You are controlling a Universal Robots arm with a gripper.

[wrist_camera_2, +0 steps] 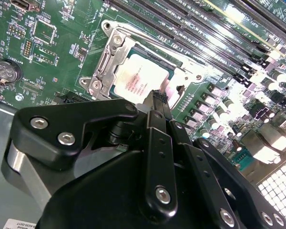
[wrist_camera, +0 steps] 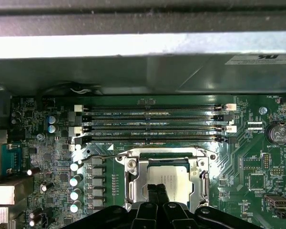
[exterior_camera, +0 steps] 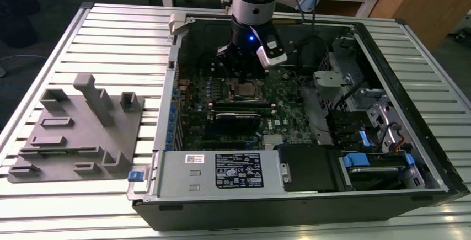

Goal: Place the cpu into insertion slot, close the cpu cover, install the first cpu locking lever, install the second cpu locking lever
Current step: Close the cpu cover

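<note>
Claw [wrist_camera: 157, 193] closed, fingertips pinched together with nothing seen between them, tip at the near edge of the cpu [wrist_camera: 171, 175], which lies flat framed by the lowered cpu cover [wrist_camera: 132, 183], memory slots [wrist_camera: 152, 125] close beyond, open green board [wrist_camera: 248, 167] alongside.

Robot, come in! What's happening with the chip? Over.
End effector shut, at the cpu. It sits in the insertion slot, cpu cover down. Nothing in the way.

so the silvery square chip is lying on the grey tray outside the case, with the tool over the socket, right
No: the silvery square chip sits in the metal-rimmed square socket, as the second wrist view shows. The black tool is over that socket.
</note>
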